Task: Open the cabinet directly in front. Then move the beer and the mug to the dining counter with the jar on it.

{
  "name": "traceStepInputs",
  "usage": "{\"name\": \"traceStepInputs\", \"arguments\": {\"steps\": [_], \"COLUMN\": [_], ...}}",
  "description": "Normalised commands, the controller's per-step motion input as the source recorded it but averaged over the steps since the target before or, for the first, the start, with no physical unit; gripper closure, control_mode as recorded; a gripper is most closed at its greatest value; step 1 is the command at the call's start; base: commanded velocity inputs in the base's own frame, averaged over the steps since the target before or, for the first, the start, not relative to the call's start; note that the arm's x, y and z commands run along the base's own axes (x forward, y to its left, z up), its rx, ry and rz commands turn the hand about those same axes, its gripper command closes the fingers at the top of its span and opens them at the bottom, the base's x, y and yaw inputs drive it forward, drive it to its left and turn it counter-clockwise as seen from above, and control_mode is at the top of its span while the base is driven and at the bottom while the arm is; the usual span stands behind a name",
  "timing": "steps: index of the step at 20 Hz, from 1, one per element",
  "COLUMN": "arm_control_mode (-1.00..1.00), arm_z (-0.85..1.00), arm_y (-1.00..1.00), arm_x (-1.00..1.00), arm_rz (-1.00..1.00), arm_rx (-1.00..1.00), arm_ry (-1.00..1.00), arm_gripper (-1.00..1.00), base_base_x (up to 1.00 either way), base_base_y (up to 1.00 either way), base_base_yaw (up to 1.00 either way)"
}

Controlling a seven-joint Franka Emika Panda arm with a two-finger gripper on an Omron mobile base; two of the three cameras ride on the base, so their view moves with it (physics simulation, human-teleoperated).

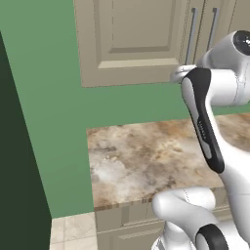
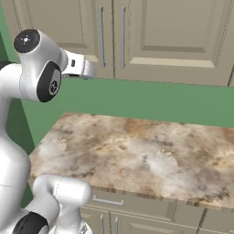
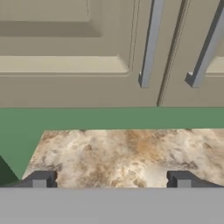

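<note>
The beige raised-panel wall cabinet (image 3: 65, 48), rigid and hinged, is judged best taken by the slim grey bar handle (image 3: 150, 43) above and ahead of the wide-open gripper (image 3: 111, 179).

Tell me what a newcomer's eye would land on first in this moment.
The beige cabinet high on the green wall, doors shut, with two grey bar handles at the seam. Below lies a mottled marble worktop. The open claw hangs over the worktop, below the handles, holding nothing.

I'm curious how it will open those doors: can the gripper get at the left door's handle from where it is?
Probably yes. The gripper is open, facing the closed cabinet, and nothing lies between it and the left handle, which hangs a little above its line.
</note>
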Motion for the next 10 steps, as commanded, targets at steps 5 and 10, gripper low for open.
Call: {"name": "traceStepInputs", "arguments": {"steps": [5, 10], "arm_control_mode": [-1.00, -1.00], "arm_z": [0.22, 0.15], "arm_y": [-0.09, -0.09], "arm_x": [0.00, 0.04], "arm_rz": [0.00, 0.00], "arm_rx": [0.00, 0.00], "arm_ry": [-0.12, -0.03], "arm_gripper": [-1.00, -1.00], "base_base_x": [0.00, 0.00], "base_base_y": [0.00, 0.00], "base_base_yaw": [0.00, 0.00]}}
